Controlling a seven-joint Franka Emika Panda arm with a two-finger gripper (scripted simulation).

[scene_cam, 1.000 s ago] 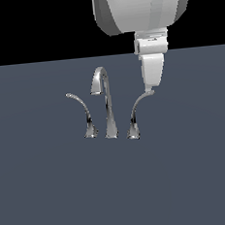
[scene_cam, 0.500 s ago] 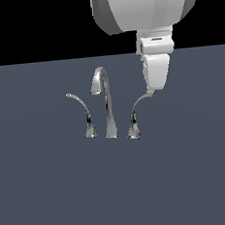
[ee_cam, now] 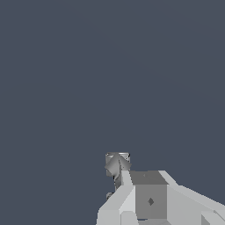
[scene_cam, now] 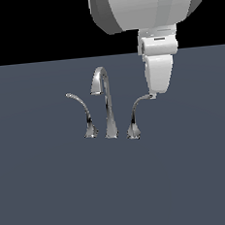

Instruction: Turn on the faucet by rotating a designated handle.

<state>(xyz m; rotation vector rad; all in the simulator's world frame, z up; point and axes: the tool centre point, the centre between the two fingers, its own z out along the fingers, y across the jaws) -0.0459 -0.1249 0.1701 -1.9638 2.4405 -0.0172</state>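
The chrome faucet stands on the grey floor in the exterior view, with a tall hooked spout (scene_cam: 104, 103) in the middle. A thin lever (scene_cam: 81, 112) sweeps toward the exterior view's left. The handle (scene_cam: 135, 113) arches toward the exterior view's right from a flared cone base. My gripper (scene_cam: 153, 95) hangs from the white arm directly over the handle's free tip and touches it. Only one white finger body shows, so I cannot tell if it is open. In the wrist view the handle's base (ee_cam: 117, 164) shows from above, just past a grey finger (ee_cam: 149, 197).
The flat grey floor (scene_cam: 188, 175) spreads around the faucet on all sides. The large white arm body (scene_cam: 143, 6) fills the upper part of the exterior view.
The gripper has shifted slightly toward the exterior view's right, and the handle's tip has followed it a little. The spout and the other lever have not moved.
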